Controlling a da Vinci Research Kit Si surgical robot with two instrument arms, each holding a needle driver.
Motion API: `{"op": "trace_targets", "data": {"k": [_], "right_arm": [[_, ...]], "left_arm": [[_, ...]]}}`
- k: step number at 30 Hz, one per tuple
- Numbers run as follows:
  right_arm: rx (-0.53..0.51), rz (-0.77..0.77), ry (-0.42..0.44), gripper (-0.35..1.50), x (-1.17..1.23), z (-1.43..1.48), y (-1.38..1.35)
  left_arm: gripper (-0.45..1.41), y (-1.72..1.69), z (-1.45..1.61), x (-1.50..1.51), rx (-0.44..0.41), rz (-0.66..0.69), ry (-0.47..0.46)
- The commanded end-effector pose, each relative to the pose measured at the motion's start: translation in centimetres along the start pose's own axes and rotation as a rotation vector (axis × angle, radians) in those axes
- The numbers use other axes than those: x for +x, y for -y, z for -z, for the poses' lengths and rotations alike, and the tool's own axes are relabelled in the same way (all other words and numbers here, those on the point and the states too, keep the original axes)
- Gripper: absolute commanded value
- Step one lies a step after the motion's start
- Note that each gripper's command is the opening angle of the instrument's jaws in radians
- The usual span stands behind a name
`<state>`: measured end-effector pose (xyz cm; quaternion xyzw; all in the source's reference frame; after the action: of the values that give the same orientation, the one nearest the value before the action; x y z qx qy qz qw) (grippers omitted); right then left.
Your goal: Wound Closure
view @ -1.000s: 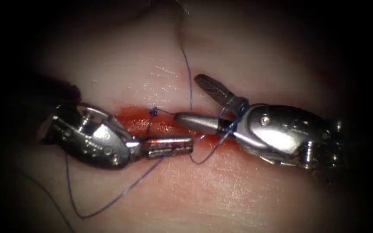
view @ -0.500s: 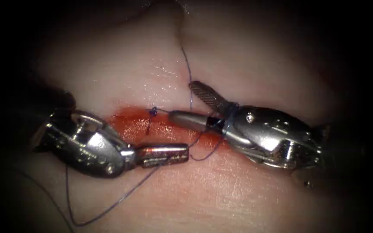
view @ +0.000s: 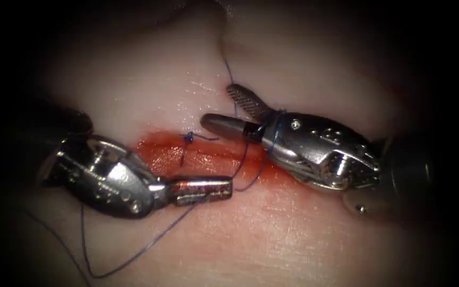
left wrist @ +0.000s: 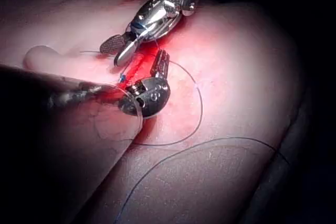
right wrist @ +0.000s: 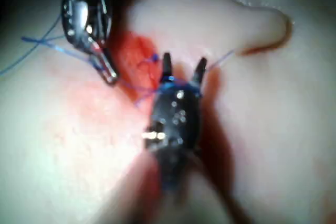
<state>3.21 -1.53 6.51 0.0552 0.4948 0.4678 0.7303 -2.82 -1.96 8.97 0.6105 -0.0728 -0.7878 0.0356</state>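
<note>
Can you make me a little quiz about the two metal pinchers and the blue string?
1. True or false: the right tool has its jaws open, with the thread wound around it near their base.
2. What do the left tool's jaws hold? A) a curved needle B) the thread C) nothing
3. Fill in: the small blue knot sits at the edge of the ____ in the tissue.

Key:
1. True: the jaws stand apart and hold nothing; the thread wraps the tool.
2. B: the jaws are shut on the thread, over the red fluid.
3. cut.
</note>
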Motion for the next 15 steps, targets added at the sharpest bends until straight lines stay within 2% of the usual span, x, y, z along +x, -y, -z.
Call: {"op": "trace_targets", "data": {"k": [1,8,15], "right_arm": [[-0.010,-0.005,-0.001,0.43,-0.10,-0.06,0.00],[-0.052,-0.036,0.011,0.44,-0.20,-0.04,-0.15],[-0.052,-0.069,0.017,0.49,-0.29,-0.14,-0.14]], "left_arm": [[-0.45,-0.08,-0.06,-0.04,-0.002,0.003,-0.001],[-0.45,-0.09,-0.06,-0.04,-0.002,0.002,-0.001],[-0.45,-0.10,-0.06,-0.04,-0.002,0.001,-0.001]]}}
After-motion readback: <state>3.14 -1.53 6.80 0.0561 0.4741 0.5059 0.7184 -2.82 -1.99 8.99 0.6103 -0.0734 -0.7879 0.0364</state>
